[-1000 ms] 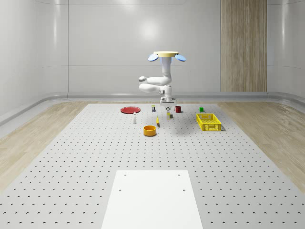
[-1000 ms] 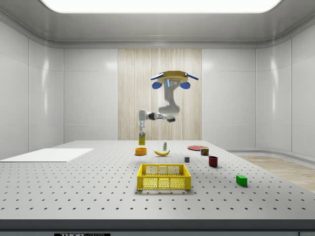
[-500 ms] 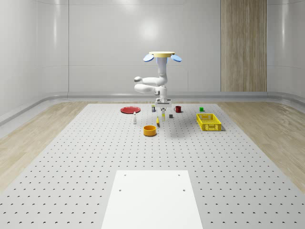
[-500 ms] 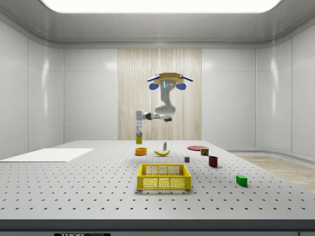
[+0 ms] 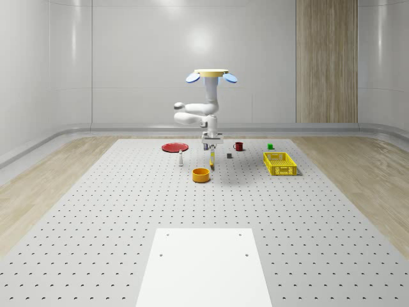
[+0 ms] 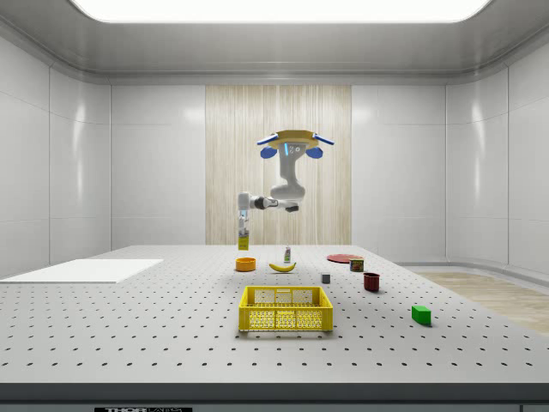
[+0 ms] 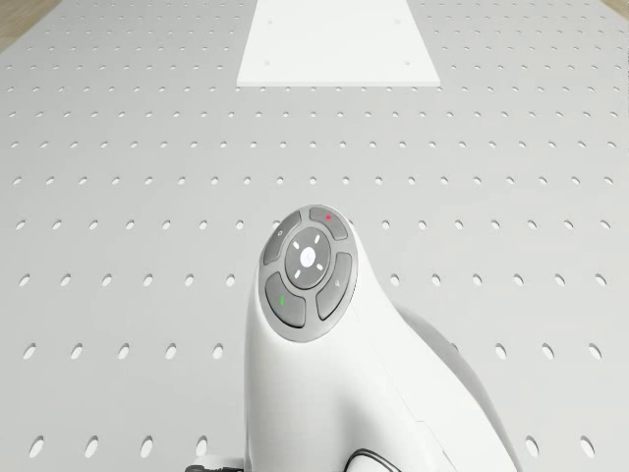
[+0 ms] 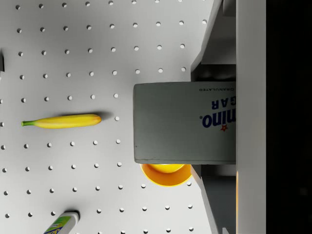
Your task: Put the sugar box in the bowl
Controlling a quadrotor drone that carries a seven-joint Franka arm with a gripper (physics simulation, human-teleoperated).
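Hovering above the perforated surface (image 5: 96,211), drone (image 6: 294,142) up over the cluster of items, arm (image 5: 192,117) folding out sideways and then dropping the wrist straight down. Pincer (image 6: 244,225) clamping the sugar box (image 8: 184,123), carrying it upright in the air, almost over the bowl (image 5: 201,174) but not yet inside. Peeking out from under the box's lower edge in the wrist view, the bowl's yellow rim (image 8: 166,176), so alignment looking near but not centred.

Judging the box: stiff cardboard, light, flat-sided, not fragile, smooth enough to slip if the squeeze eases. Gripping across the two broad faces near the top looking the sensible hold, leaving the bottom end free to go in first. Tall and narrow against a shallow bowl, so likely tipping against the rim on release.

Lying close by on the surface, a banana (image 8: 62,121), near the bowl and apart from it. Sitting well off toward the whole-scene view's right, the yellow basket (image 5: 280,163).
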